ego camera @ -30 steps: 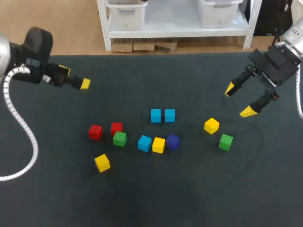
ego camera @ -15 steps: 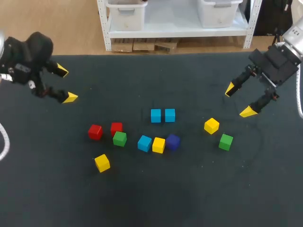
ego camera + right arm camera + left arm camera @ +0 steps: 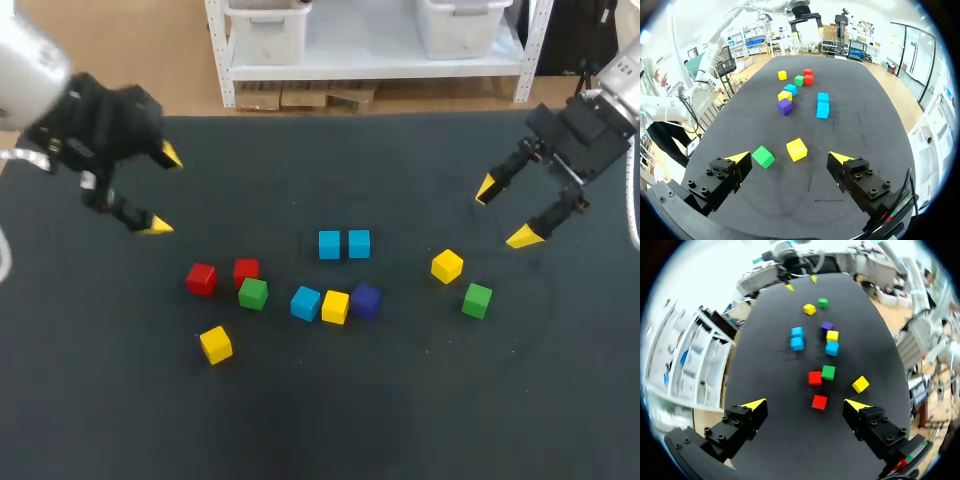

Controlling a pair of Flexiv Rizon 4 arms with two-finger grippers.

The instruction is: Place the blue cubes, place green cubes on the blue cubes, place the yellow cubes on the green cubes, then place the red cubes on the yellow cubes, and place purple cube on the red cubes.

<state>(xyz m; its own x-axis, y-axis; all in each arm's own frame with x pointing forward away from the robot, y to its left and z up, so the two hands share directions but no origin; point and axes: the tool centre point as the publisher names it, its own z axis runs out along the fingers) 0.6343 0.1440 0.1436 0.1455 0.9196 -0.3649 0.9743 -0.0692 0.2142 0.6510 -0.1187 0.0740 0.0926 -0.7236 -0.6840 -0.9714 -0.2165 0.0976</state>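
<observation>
Two blue cubes (image 3: pixel 329 244) (image 3: pixel 359 243) sit side by side at mid-table, with a third blue cube (image 3: pixel 305 303) in front of them beside a yellow cube (image 3: pixel 335 306) and the purple cube (image 3: pixel 365 300). Two red cubes (image 3: pixel 201 279) (image 3: pixel 246 270) and a green cube (image 3: pixel 253 293) lie to the left, and another yellow cube (image 3: pixel 215 344) is nearer the front. At the right are a yellow cube (image 3: pixel 447 266) and a green cube (image 3: pixel 477 300). My left gripper (image 3: pixel 163 192) (image 3: pixel 806 404) hangs open above the table, left of the red cubes. My right gripper (image 3: pixel 503 212) (image 3: pixel 789 157) is open and empty, behind the right-hand yellow cube (image 3: pixel 797 149) and green cube (image 3: pixel 763 156).
The dark table (image 3: pixel 400 400) carries only the cubes. Its back edge runs along a white shelf unit.
My left gripper has swung to the right and turned, so both its tips now show, spread, closer to the red cubes. The right arm and the cubes have not moved.
</observation>
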